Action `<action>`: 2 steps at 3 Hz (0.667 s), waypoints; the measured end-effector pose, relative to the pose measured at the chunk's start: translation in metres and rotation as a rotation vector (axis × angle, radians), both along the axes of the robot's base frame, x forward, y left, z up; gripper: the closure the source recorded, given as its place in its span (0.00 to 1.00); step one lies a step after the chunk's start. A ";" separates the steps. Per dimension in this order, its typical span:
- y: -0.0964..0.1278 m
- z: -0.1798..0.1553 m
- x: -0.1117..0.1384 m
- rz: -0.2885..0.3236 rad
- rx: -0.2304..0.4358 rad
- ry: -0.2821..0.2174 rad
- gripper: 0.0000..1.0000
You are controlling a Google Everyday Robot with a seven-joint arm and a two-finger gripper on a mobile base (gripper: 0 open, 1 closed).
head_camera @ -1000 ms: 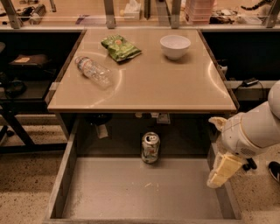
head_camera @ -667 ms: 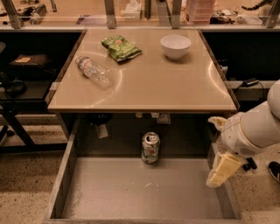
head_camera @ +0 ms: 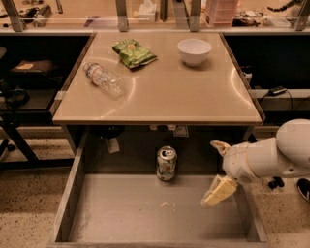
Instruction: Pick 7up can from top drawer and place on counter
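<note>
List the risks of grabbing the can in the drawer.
The end effector hangs over the right side of the grey metal drawer, apart from the upright white-and-green aluminium can. A sideways approach may tip it. It stands near the front edge of the beige counter, so lifting straight up might strike the overhang.

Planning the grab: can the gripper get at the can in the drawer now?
Probably yes: the gripper hangs open over the right of the drawer, only bare floor between it and the upright can.

1. Speckled beige floor (head_camera: 29, 208) lies on both sides of the counter (head_camera: 164, 97).
2. Dark shelving (head_camera: 29, 72) stands left of the counter, and a cluttered ledge (head_camera: 145, 12) runs behind it.
3. The gripper (head_camera: 212, 173) hangs below the counter's front right corner, fingers spread.
</note>
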State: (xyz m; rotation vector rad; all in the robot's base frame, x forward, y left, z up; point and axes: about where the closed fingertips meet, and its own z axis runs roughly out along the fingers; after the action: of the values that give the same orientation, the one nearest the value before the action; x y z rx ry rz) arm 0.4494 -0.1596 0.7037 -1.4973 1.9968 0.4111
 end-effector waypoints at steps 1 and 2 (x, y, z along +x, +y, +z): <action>0.023 -0.022 0.021 -0.013 0.222 -0.021 0.00; 0.053 -0.042 0.032 -0.002 0.443 -0.014 0.00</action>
State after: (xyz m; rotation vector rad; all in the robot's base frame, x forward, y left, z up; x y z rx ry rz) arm 0.4816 -0.1061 0.6615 -1.2132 1.7491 0.7815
